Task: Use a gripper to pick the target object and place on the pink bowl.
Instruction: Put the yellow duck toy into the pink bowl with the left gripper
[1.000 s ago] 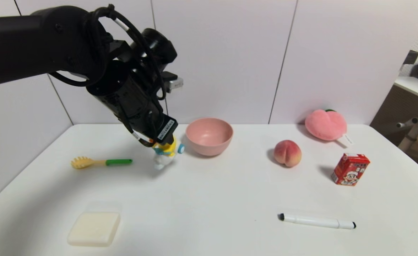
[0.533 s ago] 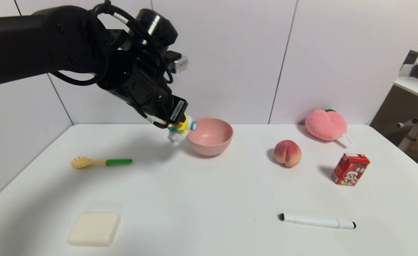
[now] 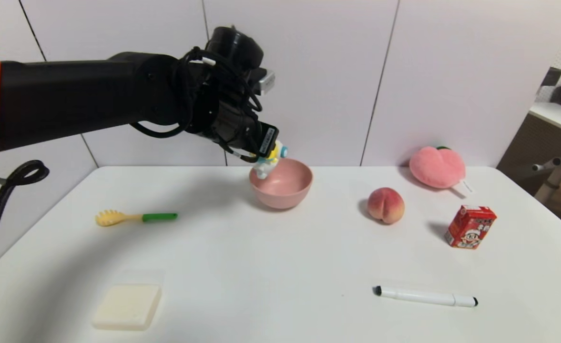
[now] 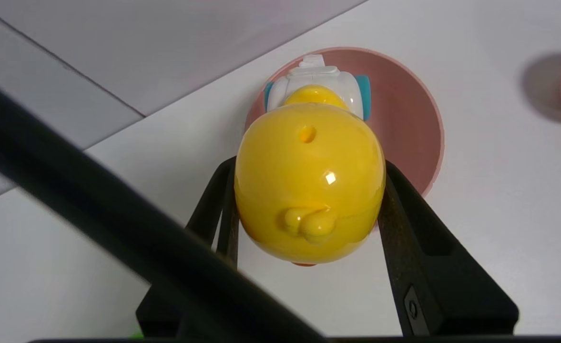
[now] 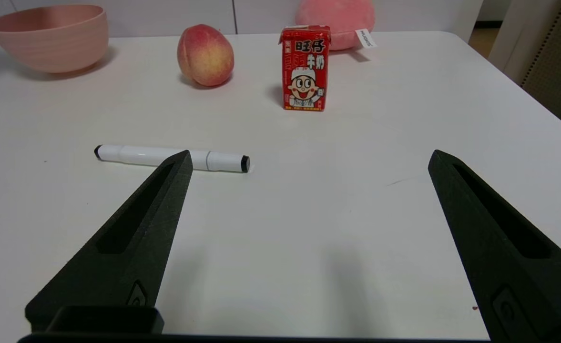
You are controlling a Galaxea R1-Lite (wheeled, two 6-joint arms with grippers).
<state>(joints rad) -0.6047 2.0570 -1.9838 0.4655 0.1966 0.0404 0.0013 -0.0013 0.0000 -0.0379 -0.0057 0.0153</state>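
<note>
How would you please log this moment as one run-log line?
left gripper: shut on duck toy | position: above pink bowl rim | right gripper: open, idle

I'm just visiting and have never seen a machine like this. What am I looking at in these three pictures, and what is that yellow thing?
It is a robot with two black arms, each ending in a two-fingered claw. One picture looks down from its head; the other two come from cameras on its wrists.

The left claw is shut on a yellow duck toy riding a small white car, held in the air over the near-left rim of the pink bowl. The right claw is open and holds nothing, low over the table.

Also on the table: a peach, a plush peach, a red drink carton, a white marker, a green-handled pasta fork and a pale square block.
</note>
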